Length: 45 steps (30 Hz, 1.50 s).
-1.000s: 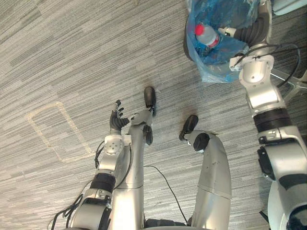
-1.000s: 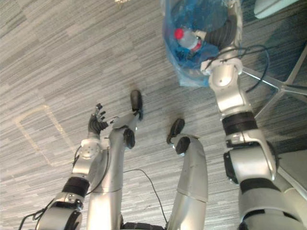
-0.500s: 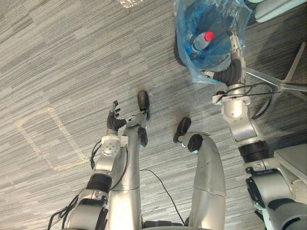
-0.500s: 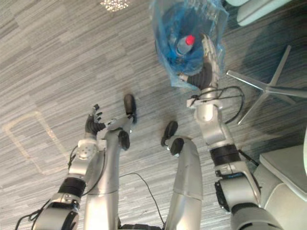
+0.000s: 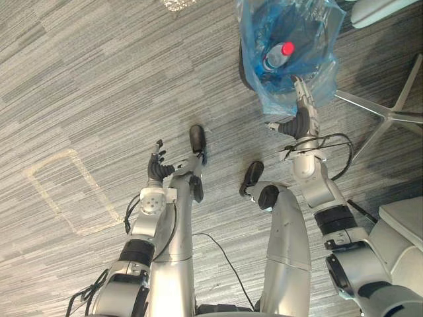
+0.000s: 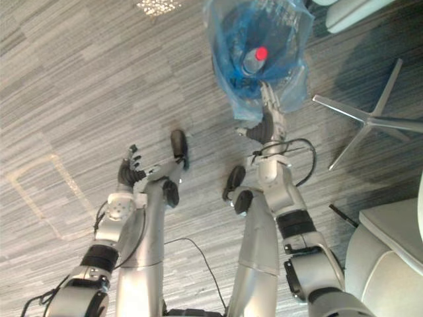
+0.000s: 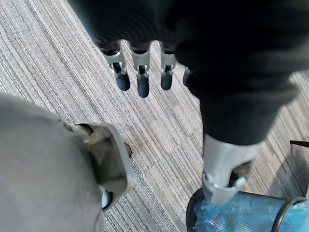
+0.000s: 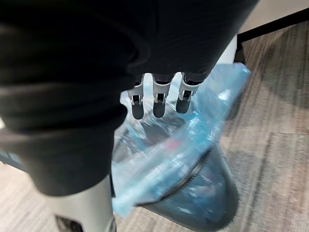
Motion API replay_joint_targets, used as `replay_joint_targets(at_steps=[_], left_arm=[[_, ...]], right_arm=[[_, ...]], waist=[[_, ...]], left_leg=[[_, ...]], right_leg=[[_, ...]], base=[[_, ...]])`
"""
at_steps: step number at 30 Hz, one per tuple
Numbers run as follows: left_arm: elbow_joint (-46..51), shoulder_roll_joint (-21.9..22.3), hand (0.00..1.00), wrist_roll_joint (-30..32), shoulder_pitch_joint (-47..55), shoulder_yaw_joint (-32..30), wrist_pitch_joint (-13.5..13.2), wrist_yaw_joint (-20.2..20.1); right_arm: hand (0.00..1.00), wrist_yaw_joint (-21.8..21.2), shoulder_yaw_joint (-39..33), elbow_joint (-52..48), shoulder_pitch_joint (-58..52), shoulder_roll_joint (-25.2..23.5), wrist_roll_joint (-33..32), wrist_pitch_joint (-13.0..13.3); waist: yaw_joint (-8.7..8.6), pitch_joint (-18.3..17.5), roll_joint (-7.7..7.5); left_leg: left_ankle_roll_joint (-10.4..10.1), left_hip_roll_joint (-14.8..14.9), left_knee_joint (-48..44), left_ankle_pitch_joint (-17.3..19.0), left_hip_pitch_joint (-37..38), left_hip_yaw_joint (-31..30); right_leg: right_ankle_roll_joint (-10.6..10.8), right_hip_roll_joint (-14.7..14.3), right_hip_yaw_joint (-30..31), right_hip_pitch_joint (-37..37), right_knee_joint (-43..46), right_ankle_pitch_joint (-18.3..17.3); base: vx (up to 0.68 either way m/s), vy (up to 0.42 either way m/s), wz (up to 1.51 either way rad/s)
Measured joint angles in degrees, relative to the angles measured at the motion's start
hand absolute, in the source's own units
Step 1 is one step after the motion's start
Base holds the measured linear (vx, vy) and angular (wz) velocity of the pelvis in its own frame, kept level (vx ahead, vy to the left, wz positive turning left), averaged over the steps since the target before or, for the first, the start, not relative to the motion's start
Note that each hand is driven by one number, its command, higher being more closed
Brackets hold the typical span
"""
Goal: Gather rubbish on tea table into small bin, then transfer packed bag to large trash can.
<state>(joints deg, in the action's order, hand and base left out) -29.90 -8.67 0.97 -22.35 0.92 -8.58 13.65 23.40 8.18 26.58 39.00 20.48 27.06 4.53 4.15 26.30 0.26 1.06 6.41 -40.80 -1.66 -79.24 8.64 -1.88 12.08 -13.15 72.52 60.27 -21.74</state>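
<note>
The right hand [image 5: 301, 121] is open, fingers straight, holding nothing. Just past its fingertips the blue bag [image 5: 294, 30], a red-capped bottle [image 5: 275, 55] inside, sits in the dark bin [image 8: 215, 205]. Best gather the bag's loose rim before curling shut. The left hand [image 5: 158, 168] hangs open, well apart.

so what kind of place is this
Most likely an office: grey striped carpet, a swivel chair's star base, and a small bin lined with a blue bag holding a red-capped bottle.
</note>
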Motion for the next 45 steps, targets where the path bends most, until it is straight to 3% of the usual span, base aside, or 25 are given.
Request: replay_joint_targets(at_steps=[11,12,29,38,45], left_arm=[[2.3,0.6,0.0,-1.3,-0.2,0.1,-1.3,1.3],[2.3,0.6,0.0,-1.5,-0.3,0.1,-1.3,1.3],[2.2,0.9,0.0,-3.5,-1.2,0.2,-2.0,1.4],[2.2,0.9,0.0,-3.3,-1.2,-0.1,-0.6,1.1],[0.7,3.0,0.0,-2.8,3.5,0.4,1.5,-0.4]], right_arm=[[0.0,-0.3,1.8,11.1,8.8,0.5,-0.2,-2.0],[1.0,-0.3,2.0,11.6,9.5,0.6,-0.2,-2.0],[1.0,-0.4,4.1,14.8,13.2,0.6,-3.1,-2.3],[1.0,-0.3,3.2,4.4,8.5,-0.5,-4.7,-2.1],[1.0,-0.5,2.2,-7.8,-2.4,-2.9,-6.3,-1.6]], waist=[[1.57,0.0,0.09],[1.67,0.0,0.09],[2.24,-0.3,0.54],[2.28,-0.4,0.61],[1.52,-0.5,0.47]], left_leg=[[0.1,-0.3,-0.3,0.1,-3.0,-0.4],[0.1,-0.3,-0.3,0.1,-3.1,-0.4],[-0.6,-0.6,-2.8,0.8,-5.1,-1.6],[-0.5,0.1,-4.5,1.0,-4.2,-2.0],[-1.0,0.6,0.6,1.1,6.9,-1.0]], right_leg=[[0.0,0.4,-0.5,2.7,0.7,-0.4],[0.0,0.5,-0.5,2.9,0.9,-0.5],[-0.6,1.0,-1.3,4.0,3.5,-2.3],[-0.6,0.4,-1.4,2.6,4.4,-2.6],[-0.1,-0.6,-2.1,-8.4,-1.3,-1.8]], base=[[-0.07,0.012,0.03],[-0.07,0.009,0.06],[-0.07,0.013,0.03],[-0.08,0.019,-0.03],[-0.08,0.006,-0.01]])
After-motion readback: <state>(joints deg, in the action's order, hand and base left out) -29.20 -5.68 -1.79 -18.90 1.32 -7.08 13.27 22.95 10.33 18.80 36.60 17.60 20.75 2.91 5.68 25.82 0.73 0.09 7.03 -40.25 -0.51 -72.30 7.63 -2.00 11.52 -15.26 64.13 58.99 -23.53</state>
